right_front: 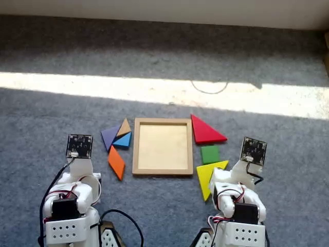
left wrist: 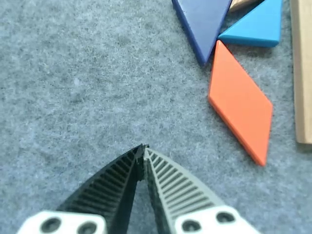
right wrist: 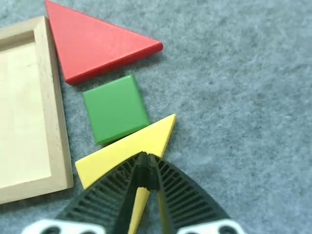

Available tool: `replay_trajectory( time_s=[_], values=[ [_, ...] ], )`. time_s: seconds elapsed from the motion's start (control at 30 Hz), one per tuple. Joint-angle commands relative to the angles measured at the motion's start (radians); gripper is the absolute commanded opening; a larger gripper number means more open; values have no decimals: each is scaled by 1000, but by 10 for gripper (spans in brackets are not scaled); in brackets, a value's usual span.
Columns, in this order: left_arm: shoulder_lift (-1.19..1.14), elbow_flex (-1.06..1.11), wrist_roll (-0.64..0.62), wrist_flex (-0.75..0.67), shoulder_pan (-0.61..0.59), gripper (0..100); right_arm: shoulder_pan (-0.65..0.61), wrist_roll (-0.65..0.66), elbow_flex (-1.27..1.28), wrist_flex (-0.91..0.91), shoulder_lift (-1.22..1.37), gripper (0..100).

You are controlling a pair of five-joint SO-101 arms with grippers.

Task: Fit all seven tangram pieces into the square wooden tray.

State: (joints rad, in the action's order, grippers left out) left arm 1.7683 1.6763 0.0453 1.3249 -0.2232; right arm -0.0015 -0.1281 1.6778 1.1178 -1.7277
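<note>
Wood, painted and smooth, makes all seven pieces, so I judge them light, stiff and a little slippery. The square wooden tray [right_front: 135, 146] lies empty in the middle of the grey, carpet-like bench [right_front: 56, 110]. Left of it, close together, are the purple triangle [right_front: 109, 137], the tan triangle [right_front: 124, 127] and the blue triangle [right_front: 124, 141], and nearer lies the orange parallelogram [right_front: 116, 162]. Right of it are the red triangle [right_front: 204, 132], the green square [right_front: 209, 154] and, nearest, the yellow triangle [right_front: 207, 175].

Every piece lies flat and thin, so a claw must probably pinch two opposite edges from above. The green square, with its parallel sides, looks the easiest. The left claw [left wrist: 143, 153] is closed and empty over the bench, near the orange parallelogram. The right claw [right wrist: 145, 161] is closed too, holding nothing, above the yellow triangle.
</note>
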Motion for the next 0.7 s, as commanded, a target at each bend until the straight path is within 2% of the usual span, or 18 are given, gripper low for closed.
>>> replay_trajectory(
  time_s=[0.0, 0.37, 0.5, 0.67],
  values=[
    [31, 21, 9, 6, 93, 5, -12, -6, 150, 7, -8, 5],
    [33, 10, 12, 3, 194, 5, -13, -6, 150, 10, -8, 5],
    [33, -59, 9, 0, 176, 5, -13, -6, 150, 12, -8, 5],
    [33, -96, 6, -80, 127, 5, -13, -6, 150, 12, -8, 5]
  ],
)
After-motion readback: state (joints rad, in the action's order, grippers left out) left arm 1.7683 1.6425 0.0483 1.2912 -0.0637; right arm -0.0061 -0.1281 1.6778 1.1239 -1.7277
